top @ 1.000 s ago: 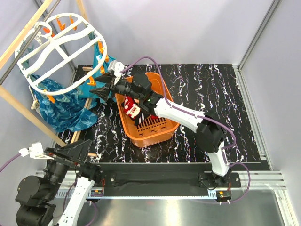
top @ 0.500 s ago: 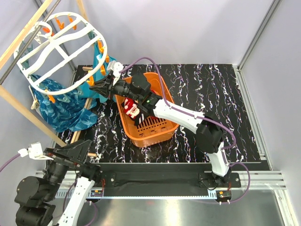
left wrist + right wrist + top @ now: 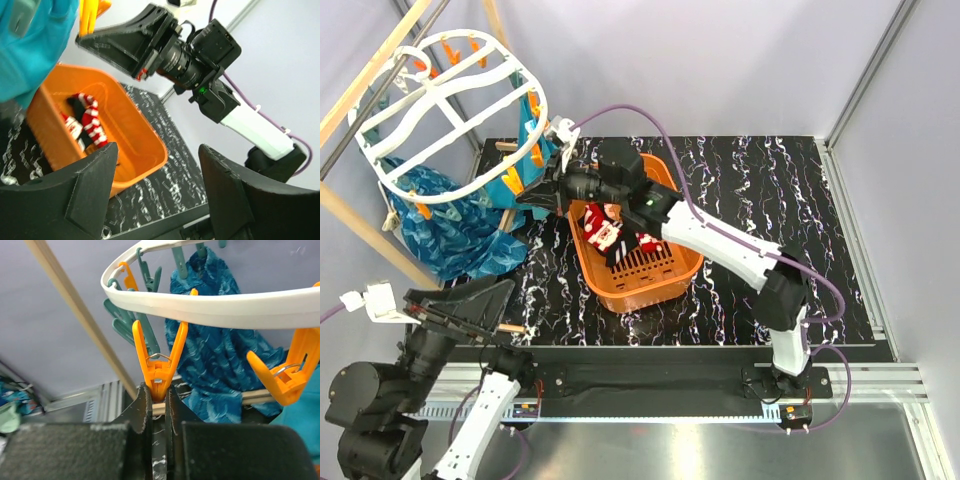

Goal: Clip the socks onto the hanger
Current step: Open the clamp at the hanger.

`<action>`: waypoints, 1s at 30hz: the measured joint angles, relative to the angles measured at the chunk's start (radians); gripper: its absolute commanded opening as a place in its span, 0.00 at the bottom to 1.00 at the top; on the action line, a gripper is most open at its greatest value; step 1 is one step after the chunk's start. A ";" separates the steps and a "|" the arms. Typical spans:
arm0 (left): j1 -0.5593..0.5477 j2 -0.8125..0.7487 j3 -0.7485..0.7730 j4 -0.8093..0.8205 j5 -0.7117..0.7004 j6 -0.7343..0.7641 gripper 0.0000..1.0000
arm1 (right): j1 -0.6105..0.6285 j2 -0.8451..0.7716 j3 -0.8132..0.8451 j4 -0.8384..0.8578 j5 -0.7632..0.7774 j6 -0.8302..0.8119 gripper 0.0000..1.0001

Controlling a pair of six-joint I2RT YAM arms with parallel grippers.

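Note:
Red-and-white striped socks (image 3: 603, 228) with black parts lie in the orange basket (image 3: 660, 285); the left wrist view shows the same socks (image 3: 86, 120). The white oval hanger (image 3: 450, 95) hangs at the far left, with orange pegs around its rim (image 3: 225, 302). My right gripper (image 3: 532, 190) reaches over the basket's far corner to the hanger's lower edge. In the right wrist view this gripper (image 3: 158, 392) is shut on the lower end of a hanging orange peg (image 3: 158, 365). My left gripper (image 3: 505, 305) is raised at the near left. It (image 3: 157, 147) stands open with nothing between its fingers.
Teal-blue cloths (image 3: 450, 225) hang under the hanger, on a wooden pole frame (image 3: 370, 235) along the left side. More orange and green pegs (image 3: 145, 275) hang from the hanger's rim. The black marbled table (image 3: 770, 220) extends right of the basket.
My right gripper has gone from open to shut on an orange peg at the hanger's lower edge. The left arm has shifted a little to the left and up.

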 measured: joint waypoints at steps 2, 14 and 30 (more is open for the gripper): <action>0.000 0.024 0.013 0.038 0.011 -0.001 0.72 | -0.001 -0.019 0.028 -0.071 -0.018 0.029 0.00; 0.000 0.094 0.044 0.272 -0.074 -0.057 0.73 | -0.108 -0.046 0.072 -0.110 -0.280 0.363 0.00; 0.000 0.307 -0.018 0.505 -0.083 -0.282 0.72 | -0.110 0.015 0.213 -0.142 -0.462 0.665 0.00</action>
